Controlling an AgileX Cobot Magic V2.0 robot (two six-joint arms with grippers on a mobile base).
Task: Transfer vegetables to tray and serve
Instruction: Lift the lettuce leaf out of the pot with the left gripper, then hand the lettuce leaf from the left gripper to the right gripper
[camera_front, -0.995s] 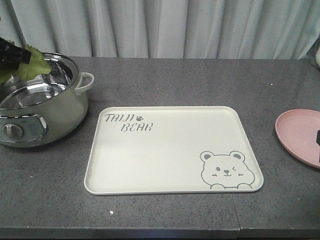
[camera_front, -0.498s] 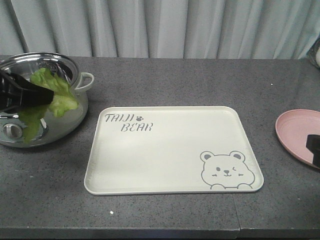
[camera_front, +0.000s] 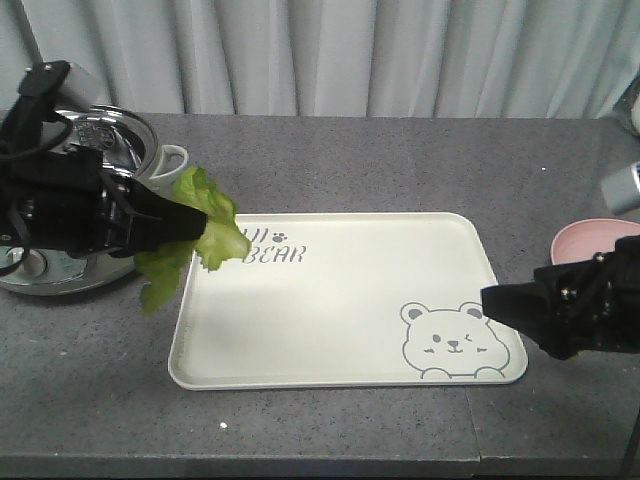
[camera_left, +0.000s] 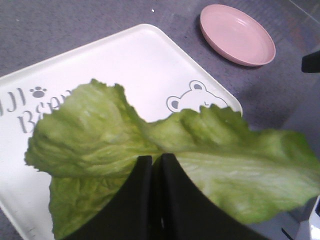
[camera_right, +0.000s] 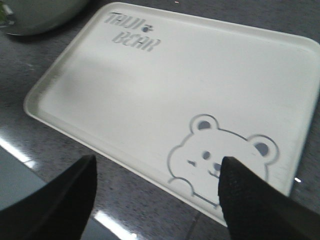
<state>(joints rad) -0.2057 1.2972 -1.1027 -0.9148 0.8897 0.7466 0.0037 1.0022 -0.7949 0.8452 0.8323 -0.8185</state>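
Front view: the left hand (camera_front: 193, 224) is clamped on a lettuce leaf (camera_front: 215, 238), which it holds in the air over the upper-left corner of the tray (camera_front: 340, 300), beside the pot (camera_front: 110, 135). The right hand (camera_front: 495, 300) hangs at the tray's right edge, in front of a pink plate (camera_front: 590, 240). Tray, pot and plate stand on the grey table (camera_front: 380, 160).

Left wrist view: both fingers are pressed tight on the leaf — it spreads wide above the tray.

Right wrist view: the fingers are well apart with nothing between them — the tray's bear drawing lies below.
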